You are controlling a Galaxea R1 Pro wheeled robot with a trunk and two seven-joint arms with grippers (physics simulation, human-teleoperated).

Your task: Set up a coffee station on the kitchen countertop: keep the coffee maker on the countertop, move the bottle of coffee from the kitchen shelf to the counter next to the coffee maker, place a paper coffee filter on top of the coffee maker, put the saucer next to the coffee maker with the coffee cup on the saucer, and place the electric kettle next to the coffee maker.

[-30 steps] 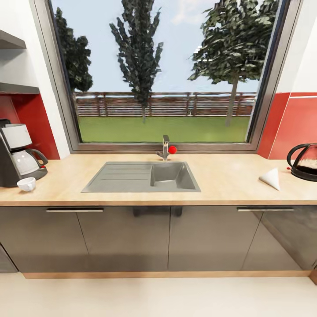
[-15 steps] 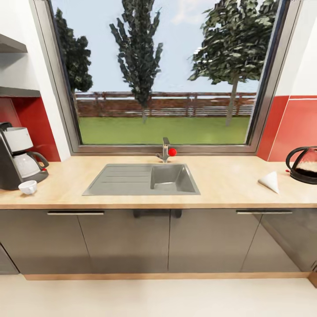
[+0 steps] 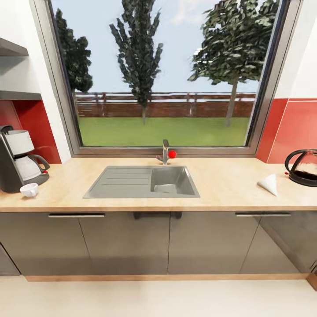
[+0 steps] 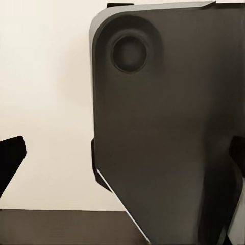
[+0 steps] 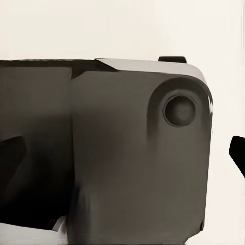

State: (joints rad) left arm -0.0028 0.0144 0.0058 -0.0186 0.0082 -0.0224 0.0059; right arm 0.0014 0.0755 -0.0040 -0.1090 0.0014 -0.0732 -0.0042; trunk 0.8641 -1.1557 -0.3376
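We face the long countertop with its grey sink under a big window. At its left end stands the coffee maker, with the coffee cup on the worktop just in front of it. At the far right sits the electric kettle, and the paper coffee filter lies near it. Both grippers' jaws stand open: our wrist views show dark fingertips far apart.

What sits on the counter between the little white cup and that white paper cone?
In the head view, the grey inset sink with its faucet lies between the coffee cup and the paper coffee filter; otherwise the countertop there is bare.
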